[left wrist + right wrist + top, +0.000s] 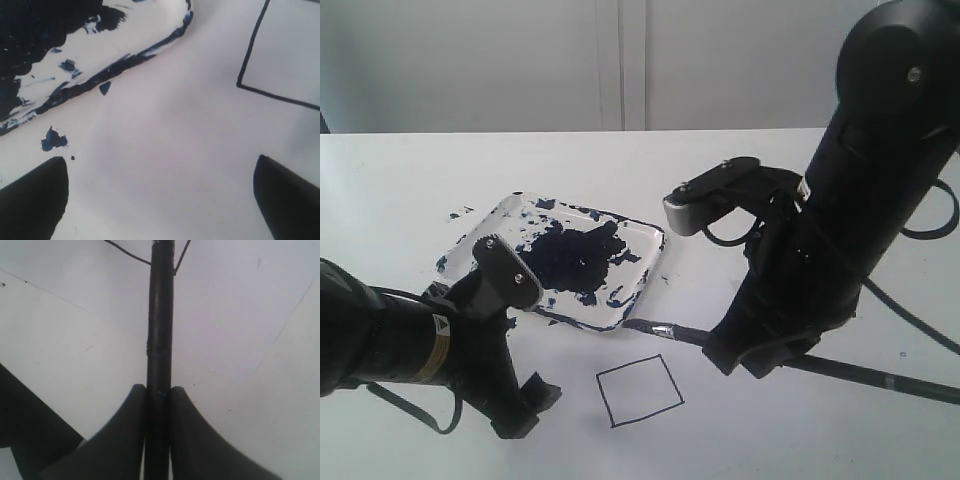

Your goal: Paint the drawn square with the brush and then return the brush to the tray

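Observation:
The drawn square [640,391] is blank white inside its thin black lines and lies on the table in front of the tray [642,262], which is smeared with blue-black paint. The black brush [840,372] lies low over the table, its silver mark and tip near the tray's front corner, above the square. My right gripper [732,358] is shut on the brush handle [160,335], its fingers [187,412] pressing both sides. My left gripper [527,405] hangs open and holds nothing, left of the square [280,50] and in front of the tray [140,35].
Stray paint specks [52,139] dot the table beside the tray. The right arm's black body [860,200] rises over the right side of the table. A grey wall stands behind the table's far edge.

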{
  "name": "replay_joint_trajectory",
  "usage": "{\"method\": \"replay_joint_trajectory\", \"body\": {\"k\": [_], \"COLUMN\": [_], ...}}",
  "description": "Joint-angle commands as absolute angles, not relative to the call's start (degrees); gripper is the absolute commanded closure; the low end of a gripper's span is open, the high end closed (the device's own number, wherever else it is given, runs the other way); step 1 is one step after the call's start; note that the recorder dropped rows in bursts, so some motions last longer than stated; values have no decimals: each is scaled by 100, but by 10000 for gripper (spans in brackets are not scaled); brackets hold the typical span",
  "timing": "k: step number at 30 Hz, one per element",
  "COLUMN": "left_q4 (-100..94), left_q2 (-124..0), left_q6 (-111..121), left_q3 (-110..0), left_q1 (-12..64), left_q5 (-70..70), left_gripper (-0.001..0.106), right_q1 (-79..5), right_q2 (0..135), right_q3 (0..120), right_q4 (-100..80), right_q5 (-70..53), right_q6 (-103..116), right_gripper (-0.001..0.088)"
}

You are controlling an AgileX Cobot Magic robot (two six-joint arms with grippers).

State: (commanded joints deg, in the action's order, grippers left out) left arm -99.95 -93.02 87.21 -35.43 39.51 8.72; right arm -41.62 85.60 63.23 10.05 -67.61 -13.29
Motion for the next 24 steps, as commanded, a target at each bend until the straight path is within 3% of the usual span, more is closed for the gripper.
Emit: {"method": "replay_joint_trajectory", "body": {"k": [16, 24], "left_q4": [-9995, -9995], "left_q2": [-9440, -9440], "left_q6": [8756, 8848], "left_q3": [-3543, -3543], "left_q1": [4083, 4073], "left_q5": [634, 643], "left_gripper": [42, 42], "right_q1": [-4170, -4574], "right_q2": [8652, 9149], "right_q3": [6323, 6323], "right_q4": [1087, 1079], "right_q5": [-6874, -6690], "right_q6": [-1329, -1243], "right_gripper": [868, 868]}}
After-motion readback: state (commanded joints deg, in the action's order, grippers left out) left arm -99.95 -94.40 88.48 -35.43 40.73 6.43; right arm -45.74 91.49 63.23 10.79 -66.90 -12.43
